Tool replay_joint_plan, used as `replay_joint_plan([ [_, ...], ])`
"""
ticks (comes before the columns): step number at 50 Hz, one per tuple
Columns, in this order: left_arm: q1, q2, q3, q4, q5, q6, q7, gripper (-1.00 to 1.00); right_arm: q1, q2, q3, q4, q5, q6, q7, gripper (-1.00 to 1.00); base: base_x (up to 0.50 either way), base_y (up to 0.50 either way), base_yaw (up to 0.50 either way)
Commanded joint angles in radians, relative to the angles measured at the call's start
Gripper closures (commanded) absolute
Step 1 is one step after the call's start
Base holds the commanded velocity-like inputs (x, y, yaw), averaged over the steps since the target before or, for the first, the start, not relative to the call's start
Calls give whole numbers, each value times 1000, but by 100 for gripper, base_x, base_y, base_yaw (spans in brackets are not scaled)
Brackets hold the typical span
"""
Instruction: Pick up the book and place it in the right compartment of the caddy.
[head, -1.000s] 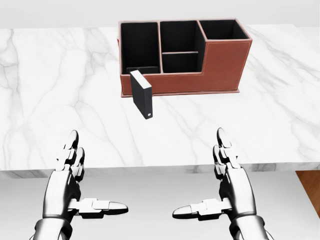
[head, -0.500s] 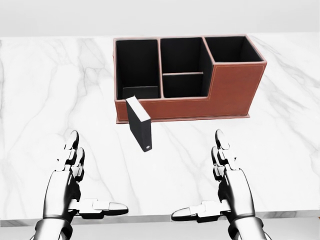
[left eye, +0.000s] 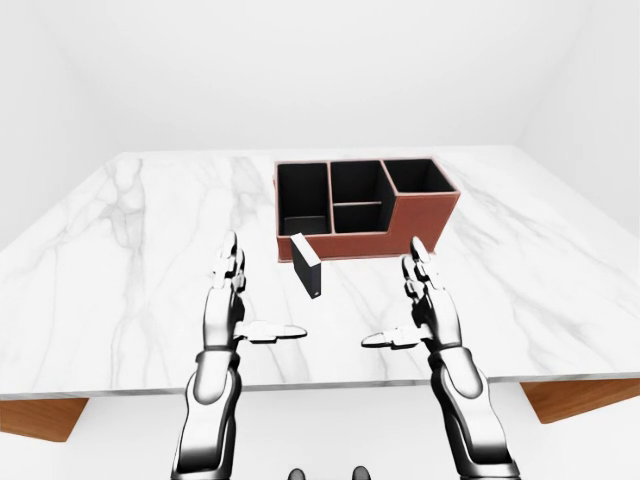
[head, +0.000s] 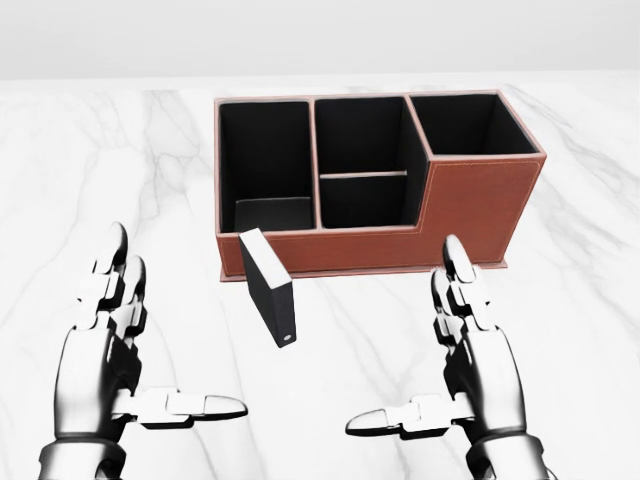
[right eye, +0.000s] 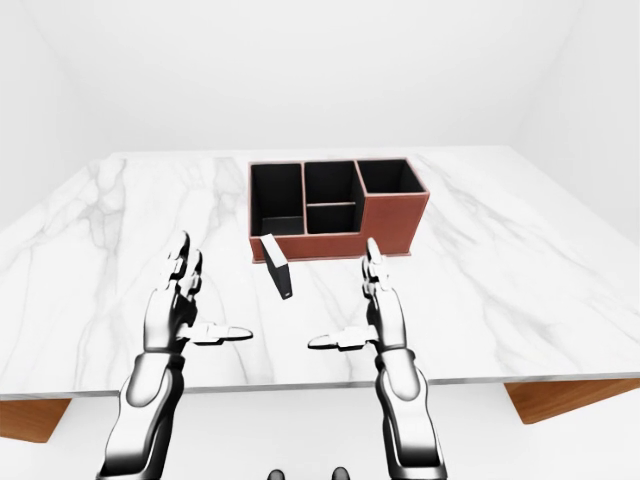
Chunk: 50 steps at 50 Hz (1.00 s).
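Head view: my forearms are cut off by the bottom edge of the frame, and only the wrists and hands show. The floor of the caddy's left compartment is partly readable, showing a lighter grey patch near its lower edge; I cannot tell whether that is an object or a reflection. The other compartments are uniformly black, and their depth is hard to judge. The small light mark near the lower end of the book's spine is too small to identify.

My left hand is at the lower left of the head view, fingers extended and pointing up the frame, thumb stretched sideways toward centre. It is fully spread, grips nothing and touches nothing. My right hand mirrors it at the lower right, equally spread, thumb pointing toward centre, with nothing in it. Both hang above the marble tabletop.

The book, a dark slim volume, stands on edge on the tabletop just below the caddy's left compartment, slanting toward lower right. It lies between my two hands, apart from both, nearer the left. The brown leather caddy sits in the upper centre, its tall right compartment at upper right.
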Motion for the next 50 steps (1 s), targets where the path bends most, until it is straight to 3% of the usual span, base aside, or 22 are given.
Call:
replay_joint_plan([
  [1,40,-5,0,-132,-3,-31,3,-100,36,3,10,-138,13,0,-1,-100,0,0,0],
  [11,48,-7,-6,-141,3,-31,8,-100,44,3,16,-154,15,-34,-5,-100,0,0,0],
  [36,51,-7,-11,-147,8,-31,10,-100,48,2,23,-119,1,-68,-6,-100,23,0,0],
  [50,45,-7,-11,-132,10,-31,11,-100,48,2,25,-109,-4,-71,-4,-100,24,0,0],
])
